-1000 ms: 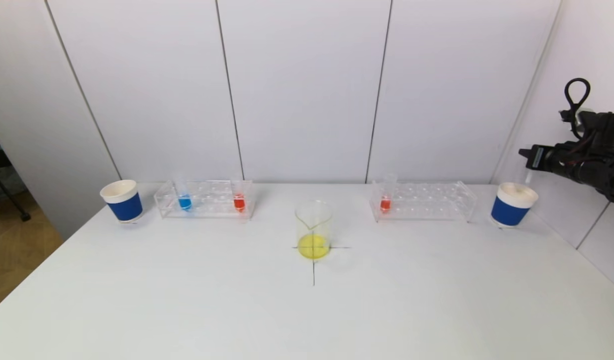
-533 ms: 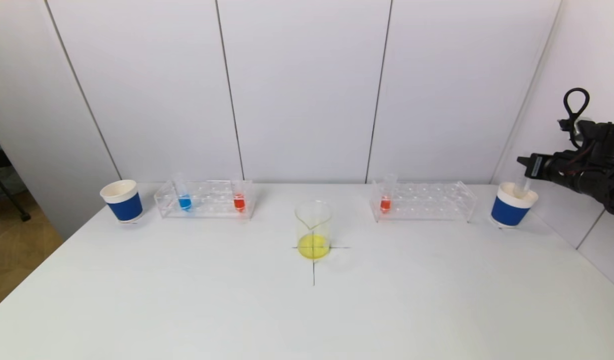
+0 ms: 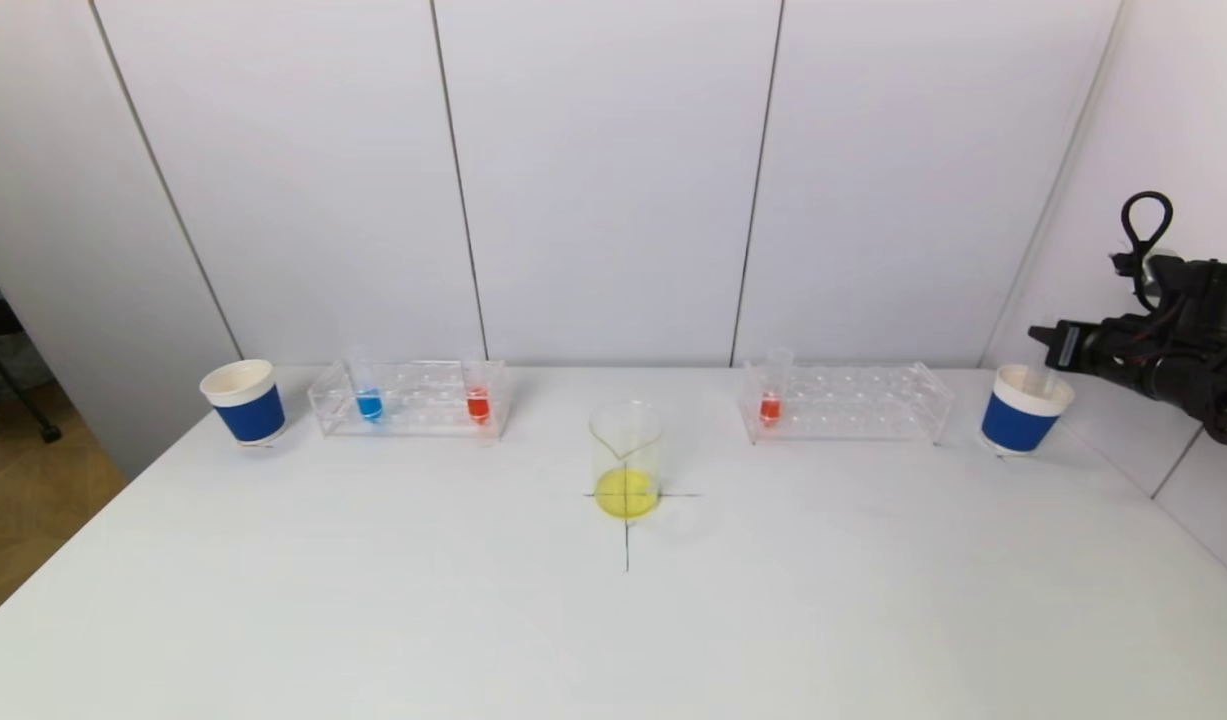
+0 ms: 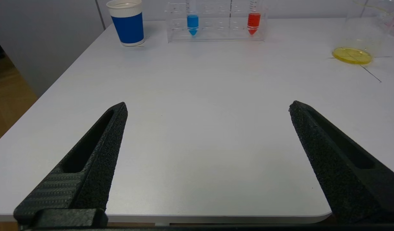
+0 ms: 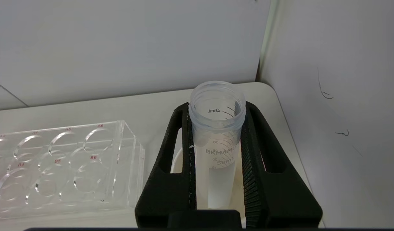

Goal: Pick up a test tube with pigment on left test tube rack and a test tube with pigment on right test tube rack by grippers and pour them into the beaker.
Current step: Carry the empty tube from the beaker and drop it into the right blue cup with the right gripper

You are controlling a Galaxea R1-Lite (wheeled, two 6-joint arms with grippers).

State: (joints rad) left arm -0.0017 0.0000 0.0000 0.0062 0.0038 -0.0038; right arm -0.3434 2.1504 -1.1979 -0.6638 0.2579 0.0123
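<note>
The left rack (image 3: 408, 398) holds a tube of blue pigment (image 3: 369, 403) and a tube of red pigment (image 3: 478, 403). One tube of red pigment (image 3: 770, 405) stands in the right rack (image 3: 853, 400). The beaker (image 3: 627, 460) stands mid-table on a cross mark, with yellow liquid at its bottom. At the far right, my right gripper (image 5: 216, 109) is shut on an empty clear test tube (image 5: 217, 150), whose lower end reaches down into a blue-and-white paper cup (image 3: 1021, 410). My left gripper (image 4: 208, 105) hangs open over the table's near left edge, holding nothing.
A second blue-and-white cup (image 3: 245, 402) stands left of the left rack. The side wall runs close to the right arm (image 3: 1173, 345). The table's right edge lies just past the right cup.
The right gripper has come down with the empty tube, whose lower end has sunk into the right cup. The left gripper has not moved.
</note>
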